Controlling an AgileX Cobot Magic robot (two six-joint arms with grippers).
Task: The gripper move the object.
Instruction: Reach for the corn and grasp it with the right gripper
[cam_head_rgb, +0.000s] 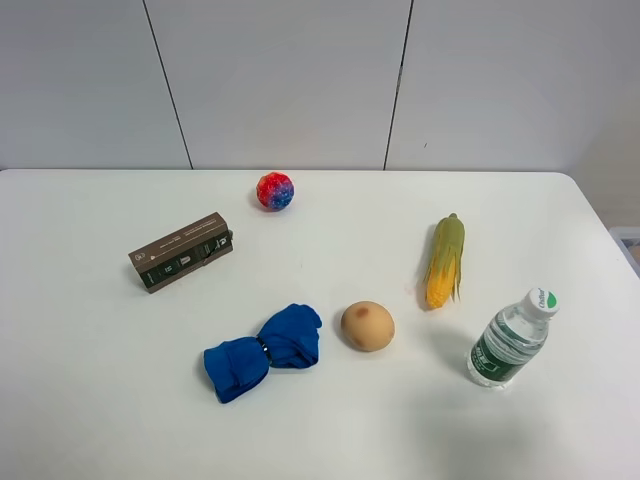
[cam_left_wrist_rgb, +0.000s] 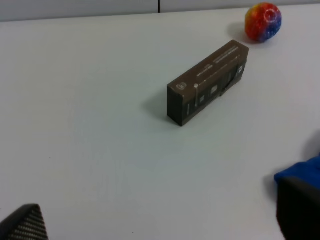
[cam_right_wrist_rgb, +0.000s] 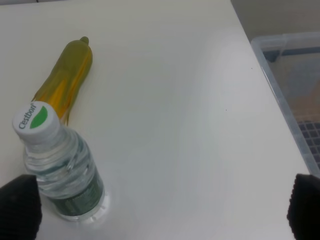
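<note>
- Right gripper stands wide open, holding nothing
- Corn lies flat on the white table, right side, husk tip toward the wall, yellow end near the water bottle

A brown box, blue cloth, tan ball and water bottle are resting apart on the white table.

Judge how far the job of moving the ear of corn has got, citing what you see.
Nothing looks done: the corn lies flat on the table near the water bottle, untouched. Nothing is in hand: the right arm's jaws stand wide open and empty, apart from the corn. Left: reaching, gripping and moving it.
</note>
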